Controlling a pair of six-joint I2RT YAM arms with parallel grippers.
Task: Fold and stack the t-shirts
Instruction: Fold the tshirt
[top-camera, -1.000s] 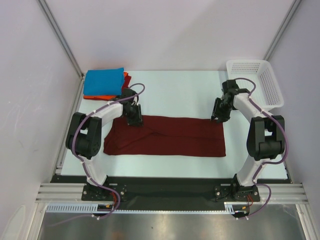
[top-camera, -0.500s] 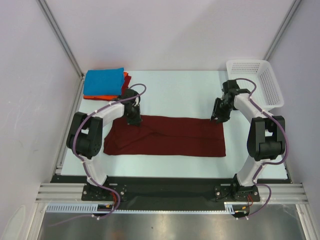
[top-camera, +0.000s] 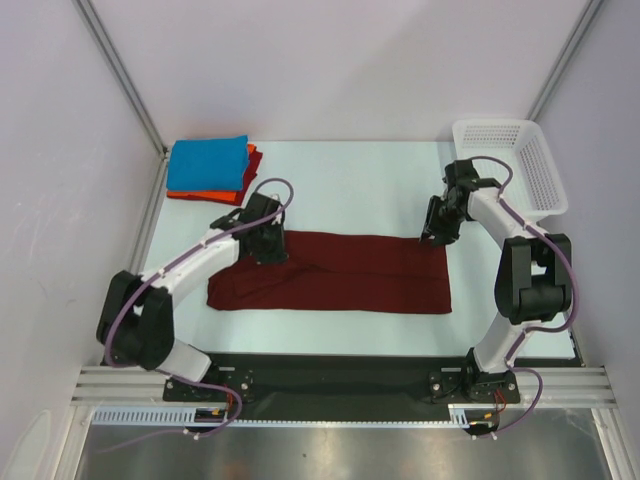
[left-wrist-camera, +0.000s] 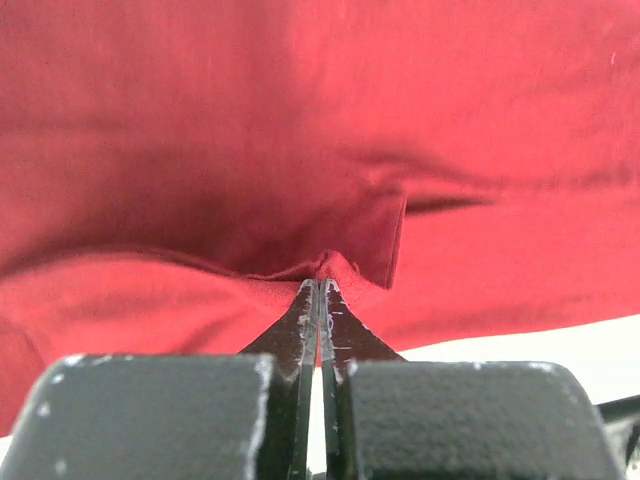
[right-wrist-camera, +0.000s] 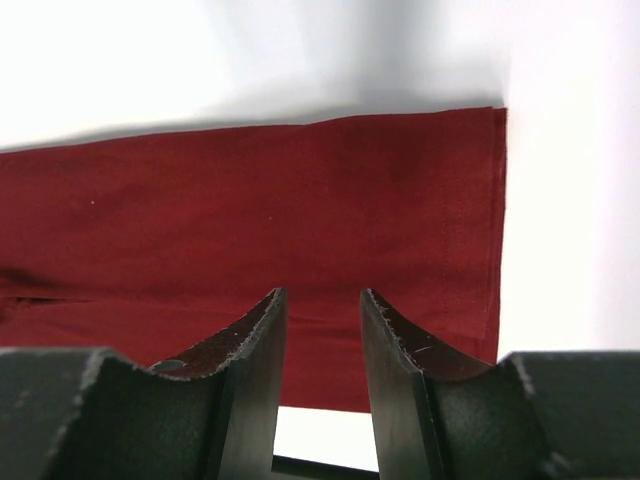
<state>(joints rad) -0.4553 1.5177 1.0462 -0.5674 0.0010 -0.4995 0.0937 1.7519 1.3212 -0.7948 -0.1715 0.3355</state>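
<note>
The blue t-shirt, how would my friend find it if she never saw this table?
Look at the far left corner of the table. The bright blue t-shirt lies folded there, on top of an orange-red t-shirt that peeks out beneath. It alone is blue; the dark maroon t-shirt lies spread out mid-table.

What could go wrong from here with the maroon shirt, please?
The left gripper is shut on only a small pinch of the maroon shirt, so the cloth might slip out when lifted. The right gripper hangs open over the far right corner, holding nothing; a pull from the left alone could bunch the shirt. The folded pile close behind the left arm could get nudged.
</note>
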